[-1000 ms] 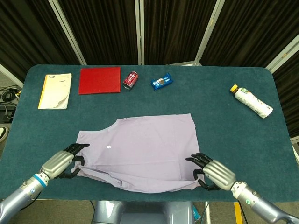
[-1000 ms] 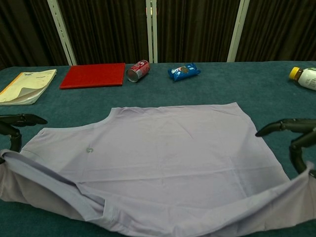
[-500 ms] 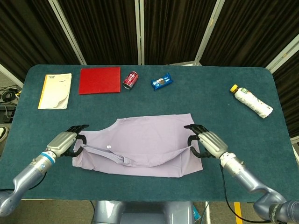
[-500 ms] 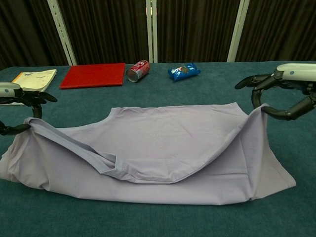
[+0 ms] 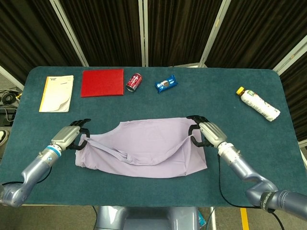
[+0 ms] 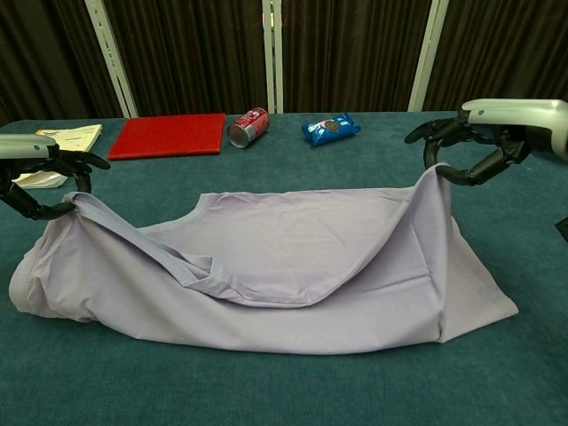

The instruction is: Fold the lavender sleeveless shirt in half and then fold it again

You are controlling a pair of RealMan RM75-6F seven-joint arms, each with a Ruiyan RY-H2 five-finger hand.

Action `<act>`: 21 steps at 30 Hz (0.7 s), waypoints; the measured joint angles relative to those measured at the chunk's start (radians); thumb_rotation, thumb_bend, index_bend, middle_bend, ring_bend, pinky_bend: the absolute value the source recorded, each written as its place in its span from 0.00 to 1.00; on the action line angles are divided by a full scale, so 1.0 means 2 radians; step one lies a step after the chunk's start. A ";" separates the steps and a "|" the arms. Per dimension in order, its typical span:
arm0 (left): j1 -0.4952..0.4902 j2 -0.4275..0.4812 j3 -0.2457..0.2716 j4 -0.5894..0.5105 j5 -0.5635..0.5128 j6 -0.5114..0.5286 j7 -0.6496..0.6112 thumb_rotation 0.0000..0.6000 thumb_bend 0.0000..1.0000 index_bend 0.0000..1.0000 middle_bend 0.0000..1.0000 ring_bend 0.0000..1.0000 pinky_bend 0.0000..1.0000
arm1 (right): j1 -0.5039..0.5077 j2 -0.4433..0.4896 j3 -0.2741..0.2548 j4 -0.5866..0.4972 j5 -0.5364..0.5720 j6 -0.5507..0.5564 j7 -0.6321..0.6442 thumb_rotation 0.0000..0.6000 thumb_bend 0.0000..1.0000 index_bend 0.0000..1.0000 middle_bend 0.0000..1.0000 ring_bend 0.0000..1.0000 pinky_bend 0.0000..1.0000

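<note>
- both hands have carried the near edge of the shirt [image 5: 144,151] further toward the far edge than half a second ago, so the top layer now covers more of the bottom one.
- left hand [image 5: 67,138] pinches the left corner of the lifted edge and holds it up just off the table [image 5: 240,143].
- lavender shirt lies in the middle of the table, partly doubled over, and the lifted edge sags low between the two hands.
- right hand [image 5: 207,132] pinches the right corner, close to the far right corner of the shirt.
- first fold looks nearly done; i think the hands need to go a bit further and lay the edges together.
- second fold is not yet started.
- far off lie a notebook [image 5: 56,93], a red pad [image 5: 102,82], a can [image 5: 134,81], a snack pack [image 5: 166,84] and a bottle [image 5: 258,104].
</note>
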 measured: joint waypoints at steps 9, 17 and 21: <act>-0.009 -0.009 -0.011 0.022 -0.030 -0.016 0.014 1.00 0.61 0.68 0.00 0.00 0.00 | 0.017 -0.033 0.024 0.049 0.033 -0.024 -0.014 1.00 0.49 0.77 0.09 0.00 0.00; -0.013 -0.018 -0.017 0.036 -0.053 -0.023 0.030 1.00 0.61 0.68 0.00 0.00 0.00 | 0.034 -0.066 0.044 0.098 0.069 -0.046 -0.037 1.00 0.49 0.77 0.09 0.00 0.00; -0.015 -0.022 -0.019 0.041 -0.064 -0.023 0.038 1.00 0.61 0.67 0.00 0.00 0.00 | 0.039 -0.077 0.048 0.118 0.076 -0.052 -0.047 1.00 0.49 0.77 0.09 0.00 0.00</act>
